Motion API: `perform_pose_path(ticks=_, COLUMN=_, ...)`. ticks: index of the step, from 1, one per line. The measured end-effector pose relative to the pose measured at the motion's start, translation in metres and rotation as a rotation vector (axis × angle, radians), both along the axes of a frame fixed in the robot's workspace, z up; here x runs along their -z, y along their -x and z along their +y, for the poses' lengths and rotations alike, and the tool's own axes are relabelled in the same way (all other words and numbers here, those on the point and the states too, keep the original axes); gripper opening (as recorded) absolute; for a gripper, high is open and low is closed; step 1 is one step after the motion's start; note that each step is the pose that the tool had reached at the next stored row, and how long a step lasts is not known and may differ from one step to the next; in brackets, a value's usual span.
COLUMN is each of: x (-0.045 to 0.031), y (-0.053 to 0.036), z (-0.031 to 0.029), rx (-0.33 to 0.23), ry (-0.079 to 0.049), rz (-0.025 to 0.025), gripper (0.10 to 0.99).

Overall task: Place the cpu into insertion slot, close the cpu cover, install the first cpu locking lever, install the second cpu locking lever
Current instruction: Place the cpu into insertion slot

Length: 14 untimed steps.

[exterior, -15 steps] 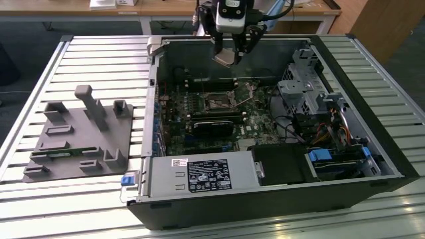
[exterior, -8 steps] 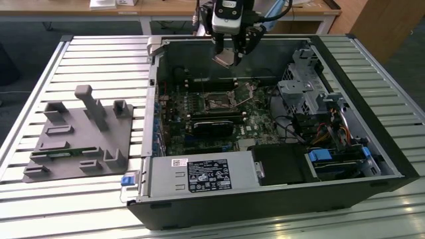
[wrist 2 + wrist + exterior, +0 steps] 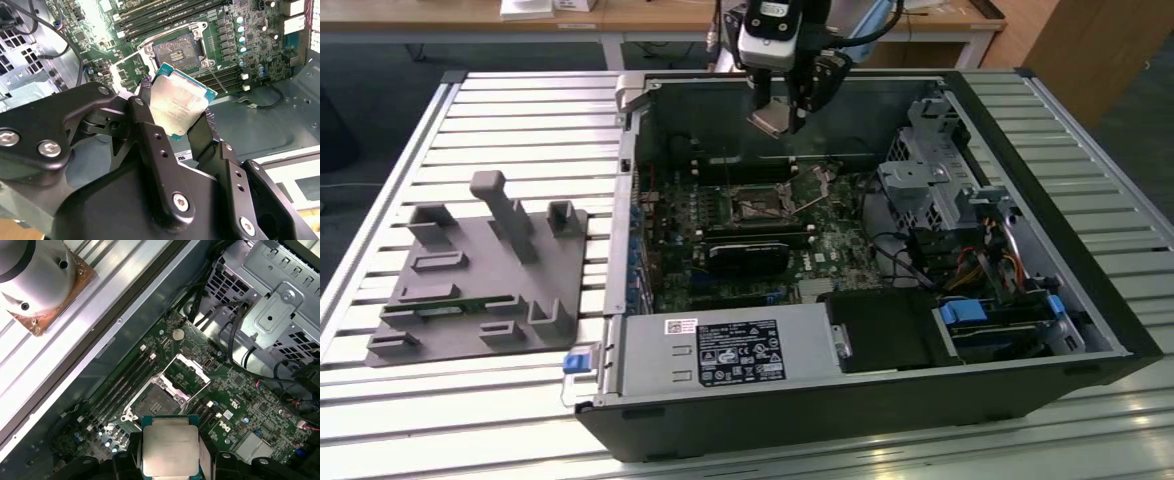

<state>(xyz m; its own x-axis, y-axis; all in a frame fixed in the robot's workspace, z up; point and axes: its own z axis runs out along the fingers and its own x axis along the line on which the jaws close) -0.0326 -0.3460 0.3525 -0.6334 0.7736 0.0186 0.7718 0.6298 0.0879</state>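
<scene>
Gripper point(image 3: 782, 112) hangs over the open PC case point(image 3: 1101, 330), up near its far wall, above the motherboard point(image 3: 235, 390). Its two black fingers point(image 3: 150, 130) are clamped on opposite edges of the cpu point(image 3: 181, 106). The chip is pinched between them, metal lid facing the second wrist camera and tilted in that view. In the first wrist view the cpu point(image 3: 170, 450) sits square between the fingers, board well below it.

Where the chip is: in the air, in the grip, touching nothing else. Not in the socket.

Insertion slot point(image 3: 154, 402) is bare, dark centre exposed, nothing seated in it. In the first wrist view the chip reads as offset from the slot, not over it. It is well above the board.

The cpu cover point(image 3: 189, 371) is flipped open, the silver frame lying back off the slot on its hinge side. A thin metal rod point(image 3: 216, 79) runs out beside the slot. It looks like a released locking lever, but I can't confirm that. I can't pick out a second one.

Progress, my read:
- chip picked up: done
- chip into slot: not done
- cover shut: not done
- both levers: not done

So three of the four listed steps are open.

Grey fixture tray point(image 3: 480, 270) sits on the slatted table point(image 3: 520, 110) at the exterior view's left, well apart from the gripper.
</scene>
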Motion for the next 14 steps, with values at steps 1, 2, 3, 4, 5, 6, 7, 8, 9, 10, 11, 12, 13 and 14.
perform_pose_path(ticks=1, x=0.0002, y=0.0000, z=0.0000, rx=0.007, ry=0.000, rz=0.0000, gripper=0.541)
perform_pose_path(ticks=2, x=0.0004, y=0.0001, z=0.0000, rx=0.016, ry=0.000, rz=0.0000, gripper=0.541)
perform_pose_path(ticks=3, x=0.0006, y=0.0002, z=0.0000, rx=0.026, ry=0.000, rz=0.0000, gripper=0.541)
perform_pose_path(ticks=4, x=0.0008, y=0.0003, z=0.0000, rx=0.036, ry=0.000, rz=0.0000, gripper=0.541)
perform_pose_path(ticks=5, x=0.0010, y=0.0003, z=0.0000, rx=0.046, ry=0.000, rz=0.0000, gripper=0.541)
perform_pose_path(ticks=6, x=0.0011, y=0.0003, z=0.0000, rx=0.056, ry=0.000, rz=0.0000, gripper=0.541)
perform_pose_path(ticks=7, x=0.0013, y=0.0004, z=0.0000, rx=0.067, ry=0.000, rz=0.0000, gripper=0.541)
perform_pose_path(ticks=8, x=0.0015, y=0.0004, z=0.0000, rx=0.077, ry=0.000, rz=0.0000, gripper=0.541)
perform_pose_path(ticks=9, x=0.0017, y=0.0005, z=0.0000, rx=0.088, ry=0.000, rz=0.0000, gripper=0.541)
perform_pose_path(ticks=10, x=0.0018, y=0.0006, z=0.0000, rx=0.097, ry=0.000, rz=0.0000, gripper=0.541)
perform_pose_path(ticks=11, x=0.0020, y=0.0006, z=0.0000, rx=0.106, ry=0.000, rz=0.0000, gripper=0.541)
perform_pose_path(ticks=12, x=0.0020, y=0.0007, z=0.0000, rx=0.116, ry=0.000, rz=0.0000, gripper=0.541)
perform_pose_path(ticks=13, x=0.0022, y=0.0008, z=0.0000, rx=0.125, ry=0.000, rz=0.0000, gripper=0.541)
perform_pose_path(ticks=14, x=0.0023, y=0.0010, z=0.0000, rx=0.135, ry=0.000, rz=0.0000, gripper=0.541)
